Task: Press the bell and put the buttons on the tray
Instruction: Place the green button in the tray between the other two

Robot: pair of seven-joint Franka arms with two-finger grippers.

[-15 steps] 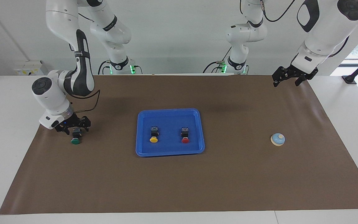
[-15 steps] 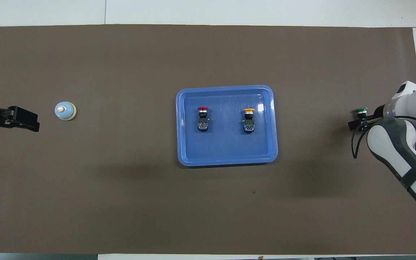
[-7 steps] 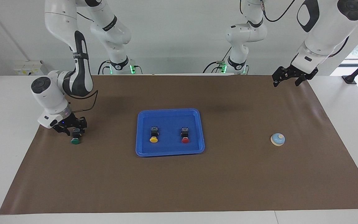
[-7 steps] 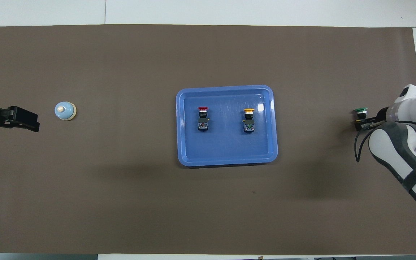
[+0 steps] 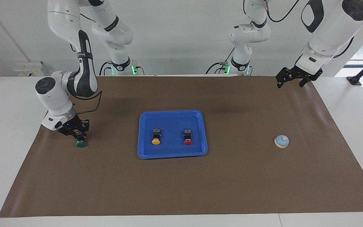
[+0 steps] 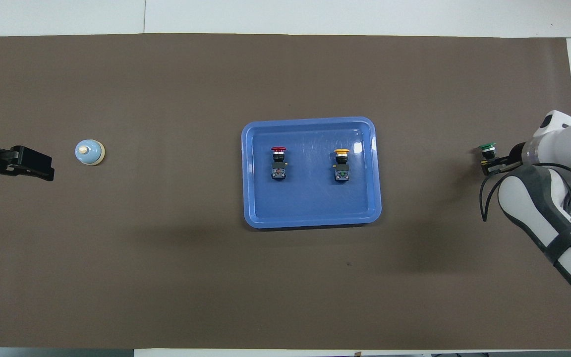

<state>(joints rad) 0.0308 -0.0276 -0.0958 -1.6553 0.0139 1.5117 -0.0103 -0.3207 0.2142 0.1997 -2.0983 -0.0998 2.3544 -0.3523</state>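
Meanwhile, the right gripper was clamped on the black body of the green button, low over the brown mat at the right arm's end of the table, toward nine o'clock from the blue tray in the facing view. The yellow button and the red button lay side by side in the tray, caps pointing away from the robots. The bell stood on the mat at about three o'clock from the tray, well apart from it. The left gripper waited, raised over the mat's edge at the left arm's end, fingers spread.
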